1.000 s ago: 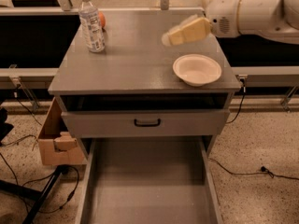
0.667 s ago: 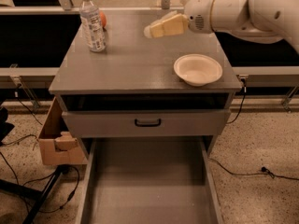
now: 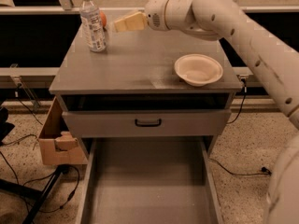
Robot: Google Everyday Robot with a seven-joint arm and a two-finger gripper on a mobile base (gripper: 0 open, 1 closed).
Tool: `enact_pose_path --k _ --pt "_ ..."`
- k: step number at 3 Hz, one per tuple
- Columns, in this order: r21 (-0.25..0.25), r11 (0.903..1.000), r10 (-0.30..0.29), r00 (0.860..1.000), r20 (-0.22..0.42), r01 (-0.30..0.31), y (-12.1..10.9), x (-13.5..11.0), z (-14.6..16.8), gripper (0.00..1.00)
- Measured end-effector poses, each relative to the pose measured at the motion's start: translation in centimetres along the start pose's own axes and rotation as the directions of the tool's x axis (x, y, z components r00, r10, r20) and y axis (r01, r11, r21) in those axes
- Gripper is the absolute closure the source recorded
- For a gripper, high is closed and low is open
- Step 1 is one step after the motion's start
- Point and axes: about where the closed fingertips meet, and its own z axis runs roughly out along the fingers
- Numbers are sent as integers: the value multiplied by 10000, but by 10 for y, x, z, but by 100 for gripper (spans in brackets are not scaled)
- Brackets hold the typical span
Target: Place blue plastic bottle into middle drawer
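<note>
The small clear plastic water bottle with a white cap and pale bluish label (image 3: 92, 22) stands upright on the back left corner of the square grey cabinet top (image 3: 135, 64), with a small orange ball (image 3: 103, 17) just behind it. The robot's tan two-finger gripper (image 3: 125, 22) hovers over the back of that same top, just to the right of the bottle and pointing at it without touching. Whether it is open or closed cannot be told from this view. The bottle looks light, and its thin walls would probably give under a hard squeeze. Its smooth label may be slippery, so the mid-body below the shoulder looks like the best place to grip. It is tall and narrow, so a sideways nudge could topple it. A shallow white round bowl (image 3: 198, 69) sits empty on the front right of the cabinet top. Below the top, the grey drawer front with a black handle (image 3: 148, 122) is shut. Under that, the wide grey middle drawer (image 3: 149, 190) is pulled out at the cabinet's base and its flat floor is bare.
</note>
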Motion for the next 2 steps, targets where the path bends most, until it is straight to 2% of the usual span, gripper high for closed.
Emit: enact_pose_path --k 1,2 --pt "11 9998 195 9995 -247 -194 23 7 61 0" --pt "79 9993 364 9991 -205 -362 31 12 98 0"
